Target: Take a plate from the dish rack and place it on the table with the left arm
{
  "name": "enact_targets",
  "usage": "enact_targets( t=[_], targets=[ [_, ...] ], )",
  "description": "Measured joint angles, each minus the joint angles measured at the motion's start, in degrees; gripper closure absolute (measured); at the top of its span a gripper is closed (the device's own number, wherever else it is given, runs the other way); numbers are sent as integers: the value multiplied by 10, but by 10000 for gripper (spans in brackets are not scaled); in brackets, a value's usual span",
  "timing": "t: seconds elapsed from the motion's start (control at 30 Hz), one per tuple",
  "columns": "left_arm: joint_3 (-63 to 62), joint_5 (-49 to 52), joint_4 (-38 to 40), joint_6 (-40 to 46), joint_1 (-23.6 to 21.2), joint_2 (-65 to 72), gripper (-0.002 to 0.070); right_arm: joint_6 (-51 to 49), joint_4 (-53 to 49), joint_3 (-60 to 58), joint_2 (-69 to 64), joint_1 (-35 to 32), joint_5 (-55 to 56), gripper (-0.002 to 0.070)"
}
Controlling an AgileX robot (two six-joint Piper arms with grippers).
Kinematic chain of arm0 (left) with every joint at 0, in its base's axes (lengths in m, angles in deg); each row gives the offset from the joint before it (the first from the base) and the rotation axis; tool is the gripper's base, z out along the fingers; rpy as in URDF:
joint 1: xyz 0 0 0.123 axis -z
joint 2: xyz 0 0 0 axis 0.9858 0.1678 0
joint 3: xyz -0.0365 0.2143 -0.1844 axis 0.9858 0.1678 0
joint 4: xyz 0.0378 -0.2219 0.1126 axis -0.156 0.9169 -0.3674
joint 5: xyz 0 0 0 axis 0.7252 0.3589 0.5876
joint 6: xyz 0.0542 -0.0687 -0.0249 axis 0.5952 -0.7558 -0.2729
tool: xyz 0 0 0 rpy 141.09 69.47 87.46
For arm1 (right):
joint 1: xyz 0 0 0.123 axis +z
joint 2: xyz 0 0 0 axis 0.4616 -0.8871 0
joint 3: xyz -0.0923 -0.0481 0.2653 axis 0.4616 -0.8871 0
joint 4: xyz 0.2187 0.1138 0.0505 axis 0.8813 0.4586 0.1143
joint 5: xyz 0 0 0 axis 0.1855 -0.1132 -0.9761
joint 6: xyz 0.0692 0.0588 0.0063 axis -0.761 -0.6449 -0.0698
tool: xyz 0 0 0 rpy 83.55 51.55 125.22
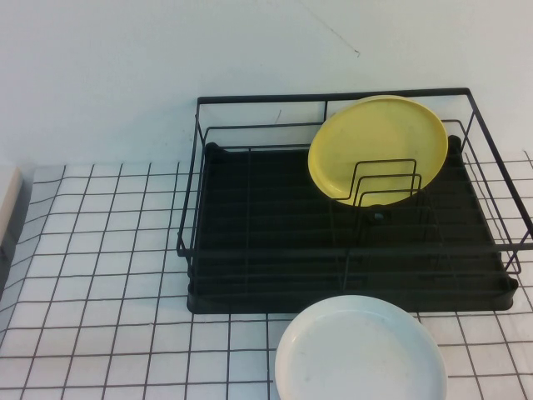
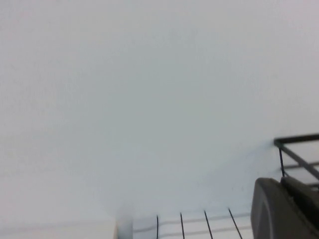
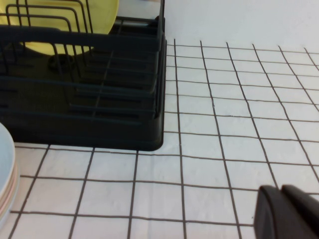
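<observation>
The pale-yellow plate [image 1: 376, 146] stands upright, leaning among the wire dividers at the back right of the black dish rack [image 1: 266, 248]. The right wrist view shows part of the plate [image 3: 102, 15] behind the rack's wires [image 3: 99, 40]. Neither arm appears in the high view. My left gripper [image 2: 282, 185] is shut on nothing, facing the white wall, with a corner of the rack [image 2: 299, 139] beside it. My right gripper [image 3: 280, 191] is shut and empty, low over the gridded table [image 3: 224, 119], beside the rack's end.
A white plate [image 1: 360, 350] lies flat on the table [image 1: 108, 275] just in front of the rack; its edge [image 3: 5, 169] shows in the right wrist view. A pale block [image 1: 8, 200] sits at the table's far left edge. A white wall stands behind the rack.
</observation>
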Motion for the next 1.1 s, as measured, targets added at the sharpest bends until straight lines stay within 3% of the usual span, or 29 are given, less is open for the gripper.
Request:
enact_targets(
  t=[0.43,0.73,0.87,1.1],
  targets=[
    [0,-84,0,-3,0,0,678,0,0,0,0,0,0,678],
    [0,-88,23,-117,0,0,678,0,0,0,0,0,0,678],
    [-26,-21,3,-130,0,0,678,0,0,0,0,0,0,678],
    [-192,147,-43,-125,0,81,678,0,0,0,0,0,0,678]
  ],
)
